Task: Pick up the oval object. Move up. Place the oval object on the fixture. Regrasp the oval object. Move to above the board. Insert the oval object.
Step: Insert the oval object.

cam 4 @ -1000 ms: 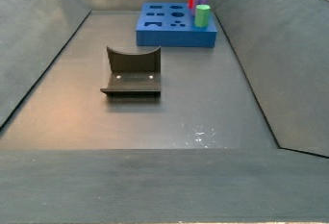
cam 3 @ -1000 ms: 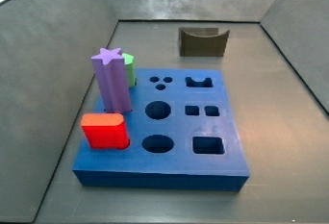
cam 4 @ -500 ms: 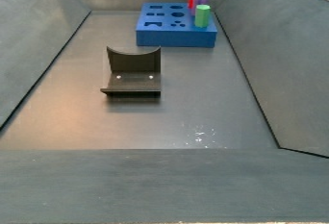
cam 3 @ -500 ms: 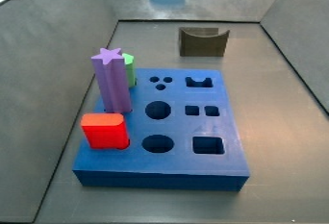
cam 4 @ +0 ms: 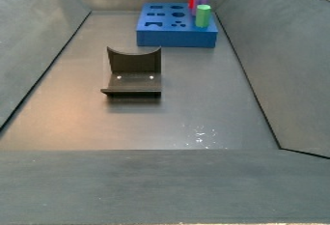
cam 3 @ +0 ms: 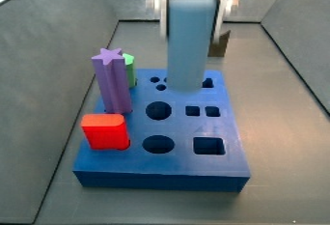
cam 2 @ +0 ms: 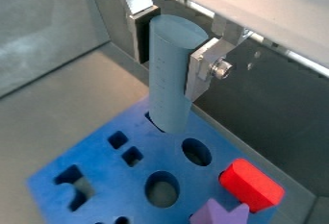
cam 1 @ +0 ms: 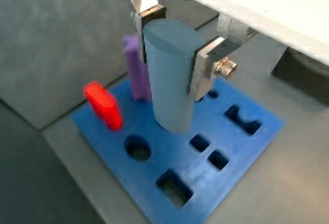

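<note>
Both wrist views show the gripper clamped on the upper end of the oval object, its flat silver fingers pressing the sides of the blue-grey peg, which hangs upright over the board with its lower end still well above the holes. Half a second ago, in a side view, only a pale blue blur sat at the top edge of the frame; now the oval object fills the upper centre there, held above the back rows of the board, and it hides most of the fixture behind it. At the left of that board stand the purple star-topped peg, the green peg just behind it, and a red block nearer the front; these have not moved. The remaining round, square and notched holes are open. In a side view the fixture stands alone mid-floor, well apart from the board at the far end. Everything rests on a grey floor with sloping grey walls around it.
</note>
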{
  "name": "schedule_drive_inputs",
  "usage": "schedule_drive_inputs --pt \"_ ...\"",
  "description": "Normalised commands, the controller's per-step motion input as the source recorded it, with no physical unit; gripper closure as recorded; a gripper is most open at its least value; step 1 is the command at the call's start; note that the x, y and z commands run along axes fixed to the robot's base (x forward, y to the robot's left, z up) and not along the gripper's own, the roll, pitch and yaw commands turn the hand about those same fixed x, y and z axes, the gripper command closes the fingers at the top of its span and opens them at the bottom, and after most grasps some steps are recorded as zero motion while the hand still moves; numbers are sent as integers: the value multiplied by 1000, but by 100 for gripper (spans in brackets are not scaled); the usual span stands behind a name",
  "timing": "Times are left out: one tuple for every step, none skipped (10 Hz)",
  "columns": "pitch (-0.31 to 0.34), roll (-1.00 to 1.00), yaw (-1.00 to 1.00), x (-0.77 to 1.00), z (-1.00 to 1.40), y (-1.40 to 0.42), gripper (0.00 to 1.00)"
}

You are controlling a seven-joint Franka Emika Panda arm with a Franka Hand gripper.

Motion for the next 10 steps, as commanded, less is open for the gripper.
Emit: schedule_drive_inputs --pt "-203 -40 143 -97 -734 -186 100" --pt "-223 -34 89 -103 -763 -60 100" --pt "-221 -24 91 -120 -774 -69 100" --pt "-219 -44 54 -143 -743 -63 100" --pt "-191 -10 71 -191 -591 -174 100" --pt "-116 4 37 -91 -414 -266 100" --pt "-57 87 0 -140 -234 -280 100" --pt "0 126 0 -149 -80 -91 100" --pt "-14 139 0 -303 -26 0 100" --pt "-16 170 0 -326 -9 0 100"
